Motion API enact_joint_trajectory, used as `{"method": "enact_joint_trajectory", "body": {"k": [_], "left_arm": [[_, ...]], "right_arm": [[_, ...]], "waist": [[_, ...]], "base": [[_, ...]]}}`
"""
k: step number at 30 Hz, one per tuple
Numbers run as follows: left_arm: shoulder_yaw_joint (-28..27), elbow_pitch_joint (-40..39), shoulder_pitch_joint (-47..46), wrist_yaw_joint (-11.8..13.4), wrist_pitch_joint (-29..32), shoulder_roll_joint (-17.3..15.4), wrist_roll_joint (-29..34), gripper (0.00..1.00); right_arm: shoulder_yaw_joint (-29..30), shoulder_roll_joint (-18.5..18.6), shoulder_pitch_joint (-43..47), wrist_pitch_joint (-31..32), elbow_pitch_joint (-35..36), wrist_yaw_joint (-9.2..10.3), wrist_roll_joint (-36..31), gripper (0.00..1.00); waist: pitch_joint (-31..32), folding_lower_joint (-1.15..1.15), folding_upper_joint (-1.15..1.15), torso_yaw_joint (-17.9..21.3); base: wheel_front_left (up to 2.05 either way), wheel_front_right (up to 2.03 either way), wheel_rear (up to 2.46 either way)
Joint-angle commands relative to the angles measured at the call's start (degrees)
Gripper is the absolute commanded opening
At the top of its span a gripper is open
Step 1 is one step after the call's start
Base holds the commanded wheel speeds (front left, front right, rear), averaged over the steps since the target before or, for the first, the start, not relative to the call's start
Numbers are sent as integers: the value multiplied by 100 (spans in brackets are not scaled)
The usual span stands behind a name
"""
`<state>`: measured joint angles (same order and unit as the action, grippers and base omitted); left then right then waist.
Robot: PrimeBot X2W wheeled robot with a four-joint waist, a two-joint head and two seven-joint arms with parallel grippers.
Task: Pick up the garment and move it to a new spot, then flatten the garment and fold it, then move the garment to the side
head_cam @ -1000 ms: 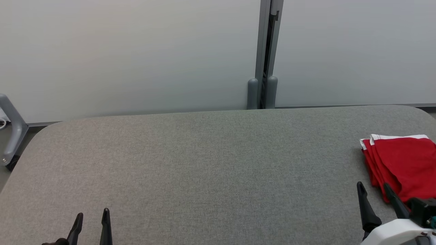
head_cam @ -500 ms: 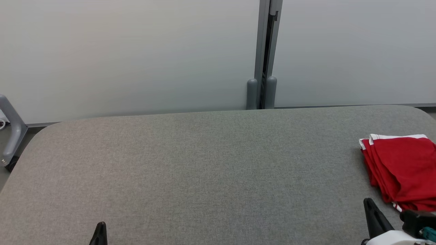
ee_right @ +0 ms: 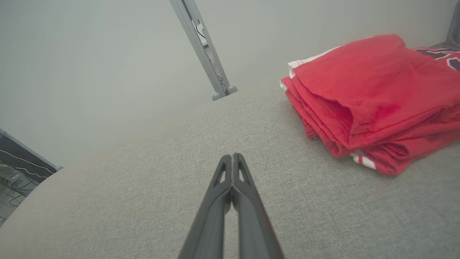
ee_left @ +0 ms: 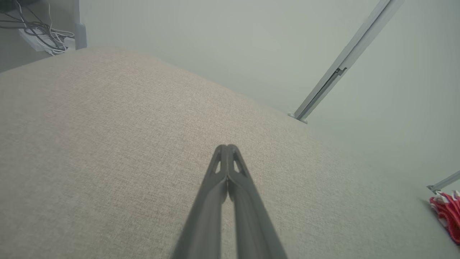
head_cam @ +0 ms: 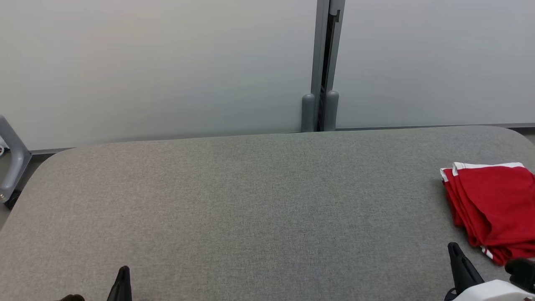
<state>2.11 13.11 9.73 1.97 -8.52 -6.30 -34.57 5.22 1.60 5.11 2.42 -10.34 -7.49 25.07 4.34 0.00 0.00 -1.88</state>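
Observation:
The garment (head_cam: 493, 205) is red with white trim and lies folded in layers at the right end of the grey table (head_cam: 250, 200). It also shows in the right wrist view as the folded garment (ee_right: 373, 100) and at the far right edge of the left wrist view as the garment (ee_left: 447, 212). My right gripper (head_cam: 454, 251) sits at the lower right, a short way in front of the garment and apart from it; in its wrist view the right gripper (ee_right: 232, 157) is shut on nothing. My left gripper (head_cam: 123, 274) is at the lower left, far from the garment, and the left gripper (ee_left: 227, 147) is shut and empty.
Pale wall panels stand behind the table, joined by a grey post (head_cam: 319, 104). A grey frame leg (head_cam: 12, 163) stands off the table's left end. Cables (ee_left: 39, 28) lie on the floor beyond the table's far left corner.
Both grippers have closed from open to shut and drawn back toward the view's bottom edge. The right one has pulled away from the garment, which stays where it was.

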Motion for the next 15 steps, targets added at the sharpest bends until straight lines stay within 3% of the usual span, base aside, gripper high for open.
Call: {"method": "enact_joint_trajectory", "body": {"k": [1,15], "left_arm": [[-73,-51,-253,-78,64,-23,-276,0],[-192,49,-587,-239,357,41,-1275,0]], "right_arm": [[34,54,-189,0,78,0,327,0],[73,73,-327,34,44,0,1496,0]], "waist": [[-9,0,0,4],[-63,0,0,26]], "base": [[0,0,0],[0,0,0]]}}
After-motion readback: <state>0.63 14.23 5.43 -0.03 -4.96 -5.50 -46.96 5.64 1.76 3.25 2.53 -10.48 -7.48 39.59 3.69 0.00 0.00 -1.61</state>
